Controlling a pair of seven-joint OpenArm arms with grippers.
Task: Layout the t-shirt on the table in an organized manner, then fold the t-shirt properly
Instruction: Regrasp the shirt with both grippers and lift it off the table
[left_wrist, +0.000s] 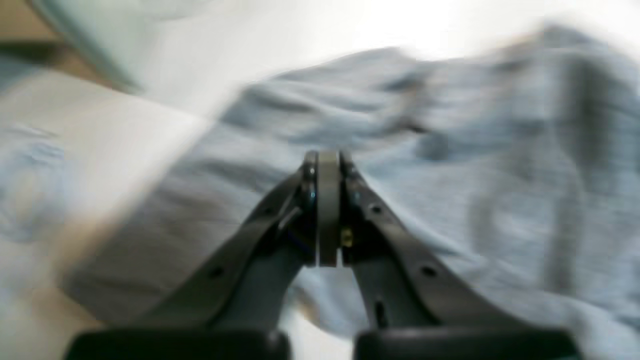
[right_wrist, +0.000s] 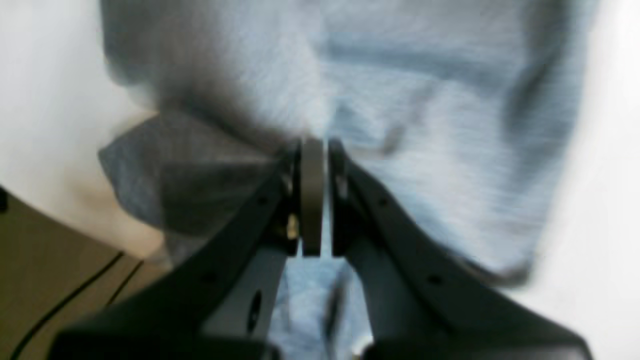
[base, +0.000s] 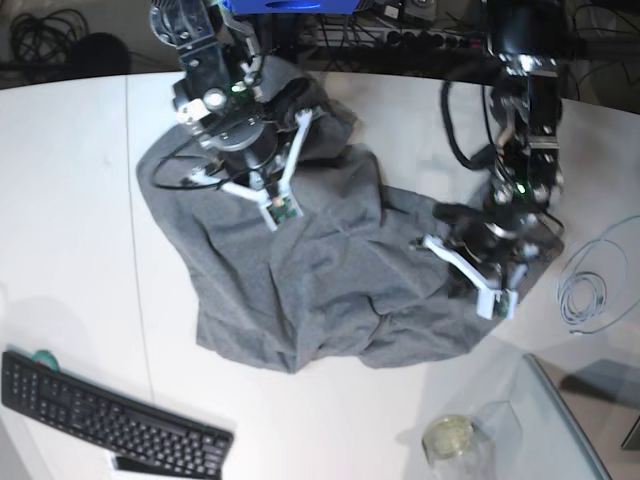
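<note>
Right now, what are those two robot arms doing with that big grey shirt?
The two arms are working on a grey t-shirt that lies crumpled on the white table. It is not spread flat yet, and no fold has been made. The right gripper is pinched shut with shirt cloth bunched at its tips. The left gripper is shut too, sitting over the cloth, but it grips none. A black keyboard sits near the table's edge.
</note>
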